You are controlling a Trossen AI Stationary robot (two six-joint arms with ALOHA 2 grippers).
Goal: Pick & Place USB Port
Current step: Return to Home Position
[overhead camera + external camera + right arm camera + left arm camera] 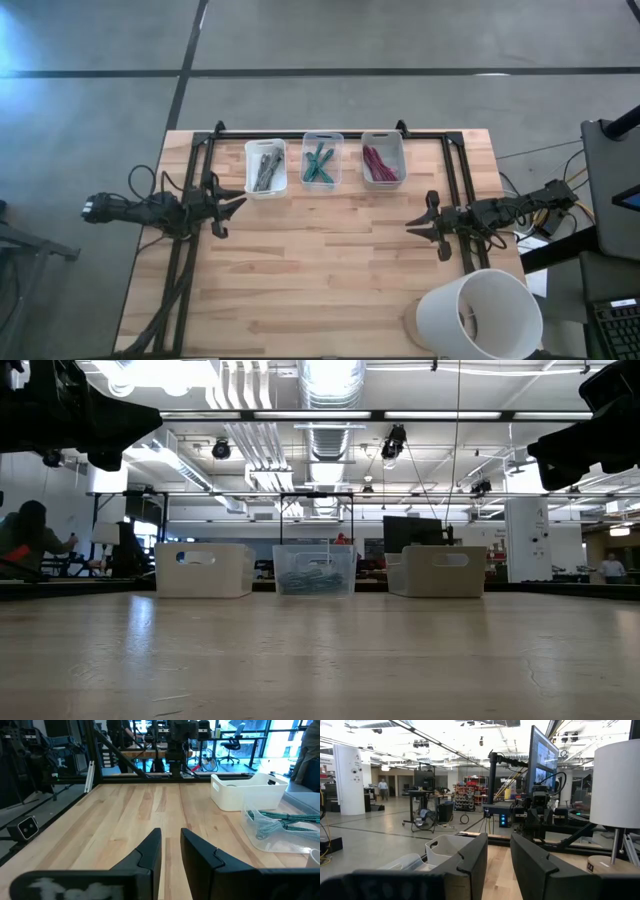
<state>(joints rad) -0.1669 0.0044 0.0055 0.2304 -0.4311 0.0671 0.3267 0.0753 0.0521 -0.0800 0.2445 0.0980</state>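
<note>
Your pink cables (380, 163) lay as a thin, tangled bundle inside the pale bin (383, 136), a smooth plastic rectangle just right of centre in the upper part of the high view. Left of it in the same row stood a clear bin (322, 138) of teal cables (319, 165) and a white bin (265, 146) of grey cables (264, 170), all on the planked wood table (330, 270). Your left gripper (236, 202), mid-left, and your right gripper (415, 224), mid-right, each had their dark fingers slightly parted, holding nothing.
</note>
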